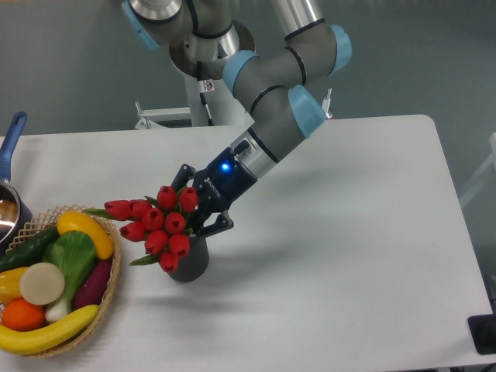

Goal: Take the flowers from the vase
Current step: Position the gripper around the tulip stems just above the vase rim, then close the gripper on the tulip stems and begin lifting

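End effector [200, 209] grips the flowers [159, 223], fingers closed on the stems just above the vase [190, 262], which stands on the tabletop [333, 248].

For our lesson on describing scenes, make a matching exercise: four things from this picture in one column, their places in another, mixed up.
Things:
1. flowers
2. vase
3. banana
4. pincer

Places:
A. at the front of the basket
B. standing on the table
C. closed on the stems
D. leaning left out of the vase

Pairs: 1-D, 2-B, 3-A, 4-C
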